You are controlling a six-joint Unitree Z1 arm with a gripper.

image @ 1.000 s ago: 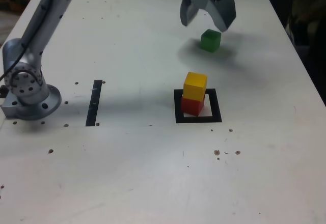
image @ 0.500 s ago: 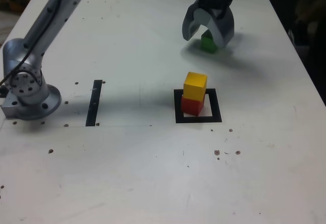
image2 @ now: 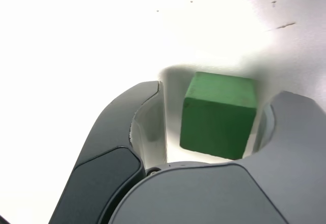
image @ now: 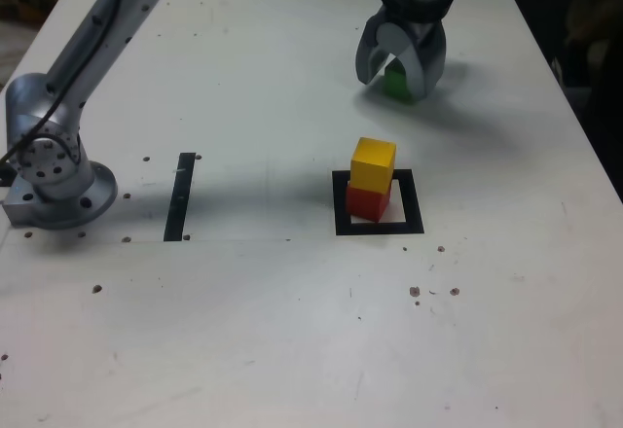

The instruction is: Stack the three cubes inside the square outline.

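The green cube (image: 396, 81) rests on the white table at the back, right of centre in the exterior view. My gripper (image: 397, 84) is lowered over it, one finger on each side. In the wrist view the green cube (image2: 219, 114) sits between the two grey fingers of the gripper (image2: 220, 95). A narrow gap shows beside one finger (image2: 145, 114), and the other finger lies close against the cube, so the jaws are still open. The yellow cube (image: 374, 162) stands on the red cube (image: 367, 202) inside the square outline (image: 380, 227).
The arm's base (image: 54, 170) stands at the exterior view's left edge. A narrow black strip (image: 181, 195) lies between the base and the outline. Small dark specks dot the table (image: 292, 331). The table's right edge drops off well to the right of the green cube.
The gripper came almost straight down over the green cube to straddle it. Its jaws have narrowed a good deal. The cubes have not moved.
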